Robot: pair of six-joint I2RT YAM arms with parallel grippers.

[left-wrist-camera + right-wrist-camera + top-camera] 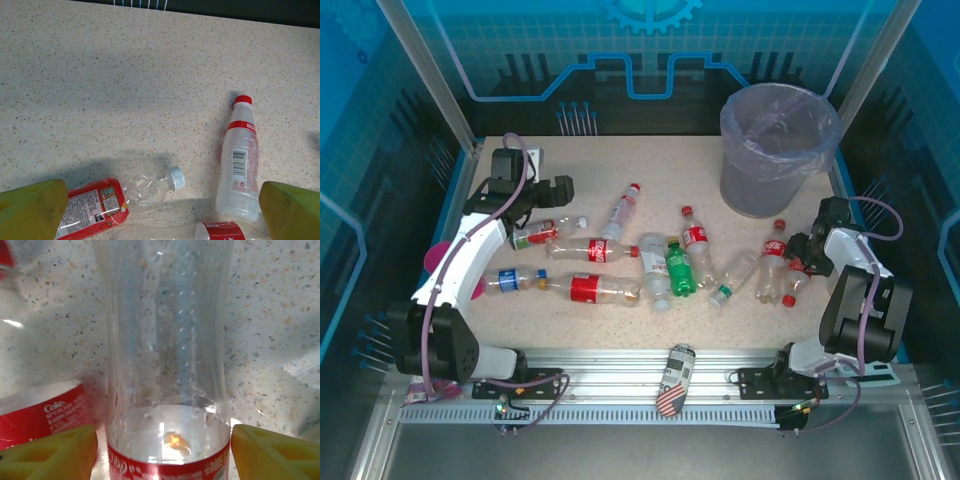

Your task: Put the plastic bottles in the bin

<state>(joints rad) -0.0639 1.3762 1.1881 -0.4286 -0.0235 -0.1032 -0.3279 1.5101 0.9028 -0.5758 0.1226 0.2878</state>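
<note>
Your right claw [162,442] sits astride a clear red-labelled bottle [165,340] lying on the counter [280,315] near the front of the bin [760,185]. Its long axis runs away between the spread fingers [50,450], which flank it without visibly squeezing. That arm is nearer the bin. Your left claw [162,210], wide apart and empty, hovers over other bottles [239,160] far left of it.

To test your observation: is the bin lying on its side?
No, the bin stands upright, with its opening facing up.
</note>
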